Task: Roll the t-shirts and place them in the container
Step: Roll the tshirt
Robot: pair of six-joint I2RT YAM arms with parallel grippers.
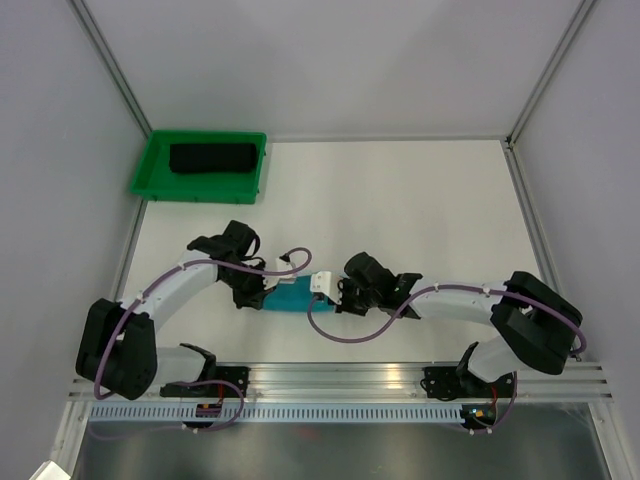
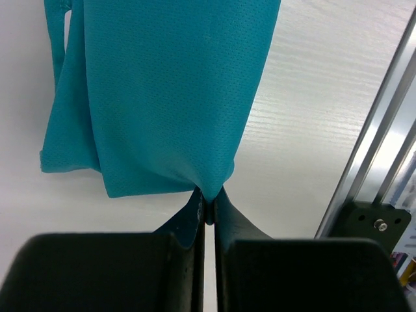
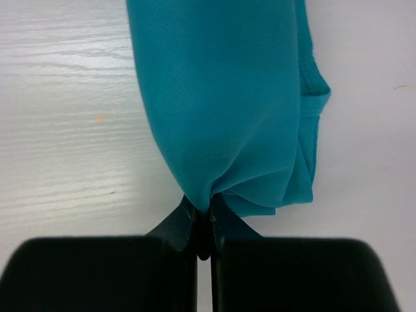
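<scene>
The teal t-shirt lies bunched into a narrow roll on the table between my two arms, near the front edge. My left gripper is shut on the roll's left end, a pinch of teal cloth drawn between its fingertips. On the other end, my right gripper is shut too, gripping a fold of the same teal shirt. In the top view the left gripper and right gripper face each other across the roll. The black t-shirt lies rolled in the tray.
A green plastic tray sits at the table's far left corner. An aluminium rail runs along the near edge, seen also as the rail in the left wrist view. White walls close in the table's sides and back.
</scene>
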